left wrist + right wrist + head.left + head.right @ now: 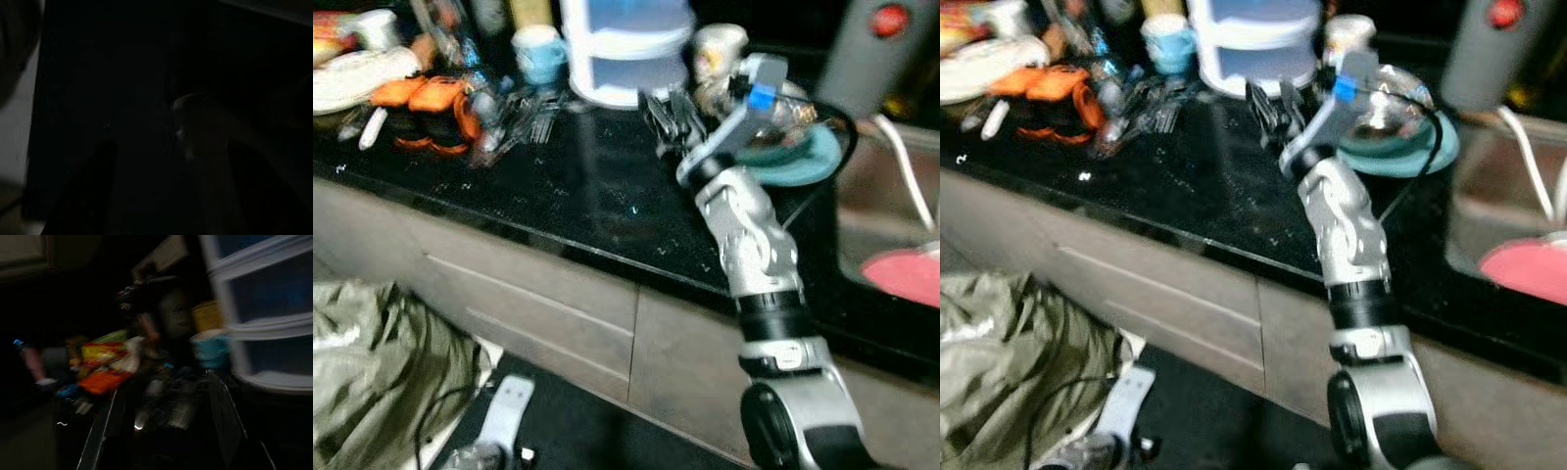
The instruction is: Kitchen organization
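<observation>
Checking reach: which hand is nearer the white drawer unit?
Right. The right hand is up on the counter beside the white drawer unit; the left hand hangs low by the floor.

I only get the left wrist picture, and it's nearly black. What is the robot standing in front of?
Observer: A black kitchen counter, cluttered along its back edge.
Operator: Is either arm doing anything?
Observer: The right arm reaches over the counter. The right tool is close beside a white set of drawers, fingers apart.
Operator: Anything colourful up there?
Observer: A blue cup stands left of the drawers, with orange packets further left.
</observation>
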`<state>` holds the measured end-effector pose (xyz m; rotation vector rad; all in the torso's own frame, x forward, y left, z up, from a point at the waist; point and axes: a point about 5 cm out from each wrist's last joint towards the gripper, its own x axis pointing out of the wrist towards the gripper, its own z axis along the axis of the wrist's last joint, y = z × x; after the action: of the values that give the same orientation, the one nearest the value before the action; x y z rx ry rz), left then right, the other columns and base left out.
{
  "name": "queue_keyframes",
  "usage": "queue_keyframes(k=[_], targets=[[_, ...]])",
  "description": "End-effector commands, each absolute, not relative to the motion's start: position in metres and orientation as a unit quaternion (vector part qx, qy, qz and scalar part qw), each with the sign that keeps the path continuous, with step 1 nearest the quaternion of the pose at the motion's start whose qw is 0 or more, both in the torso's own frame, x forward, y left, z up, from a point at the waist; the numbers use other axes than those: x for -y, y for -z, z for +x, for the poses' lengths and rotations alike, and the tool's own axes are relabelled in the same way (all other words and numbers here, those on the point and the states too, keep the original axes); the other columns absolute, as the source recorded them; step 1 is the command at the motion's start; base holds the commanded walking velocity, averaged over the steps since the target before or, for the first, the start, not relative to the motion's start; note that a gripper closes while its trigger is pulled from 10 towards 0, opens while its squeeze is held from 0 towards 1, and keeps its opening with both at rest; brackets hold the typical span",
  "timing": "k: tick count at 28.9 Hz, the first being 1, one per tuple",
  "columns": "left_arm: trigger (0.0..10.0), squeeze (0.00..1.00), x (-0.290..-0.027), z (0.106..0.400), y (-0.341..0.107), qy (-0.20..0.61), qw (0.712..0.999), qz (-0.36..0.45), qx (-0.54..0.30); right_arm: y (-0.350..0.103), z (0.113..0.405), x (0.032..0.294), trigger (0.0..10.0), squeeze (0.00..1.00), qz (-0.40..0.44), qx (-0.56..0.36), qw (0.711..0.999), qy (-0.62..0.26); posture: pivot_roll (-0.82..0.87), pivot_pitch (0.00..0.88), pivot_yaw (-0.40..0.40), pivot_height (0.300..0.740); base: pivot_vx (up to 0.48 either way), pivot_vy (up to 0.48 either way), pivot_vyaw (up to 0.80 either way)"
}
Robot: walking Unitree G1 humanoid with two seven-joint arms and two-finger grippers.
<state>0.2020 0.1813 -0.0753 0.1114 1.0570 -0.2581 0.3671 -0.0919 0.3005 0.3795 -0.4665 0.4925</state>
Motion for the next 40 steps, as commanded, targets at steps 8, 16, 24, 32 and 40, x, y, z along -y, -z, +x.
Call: queue_keyframes(k=[8, 16, 24, 32, 40], targets=[[10.0, 0.00, -0.183, 0.201, 0.076, 0.118, 0.853, 0.058, -0.505, -0.306, 0.369, 0.101, 10.0, 0.00, 0.183, 0.235, 0.932, -0.208, 0.03, 0.095, 0.019, 0.740, 0.000, -0.346, 0.00], [10.0, 0.00, -0.183, 0.202, 0.076, 0.114, 0.856, 0.056, -0.502, -0.305, 0.374, 0.109, 10.0, 0.00, 0.161, 0.229, 0.945, -0.167, 0.03, 0.097, 0.017, 0.740, 0.000, -0.067, 0.00], [10.0, 0.00, -0.182, 0.202, 0.076, 0.116, 0.856, 0.054, -0.501, -0.319, 0.389, 0.144, 10.0, 0.89, 0.132, 0.244, 0.959, -0.065, 0.03, 0.110, 0.008, 0.740, 0.000, 0.000, 0.00], [10.0, 0.00, -0.180, 0.200, 0.077, 0.118, 0.855, 0.050, -0.502, -0.314, 0.400, 0.199, 10.0, 0.76, 0.112, 0.222, 0.966, 0.073, 0.04, 0.132, -0.004, 0.740, 0.000, 0.000, 0.00], [10.0, 0.00, -0.178, 0.197, 0.078, 0.119, 0.855, 0.045, -0.503, -0.310, 0.398, 0.235, 10.0, 0.00, 0.103, 0.215, 0.959, 0.151, 0.04, 0.152, -0.010, 0.740, 0.000, 0.000, 0.00]])
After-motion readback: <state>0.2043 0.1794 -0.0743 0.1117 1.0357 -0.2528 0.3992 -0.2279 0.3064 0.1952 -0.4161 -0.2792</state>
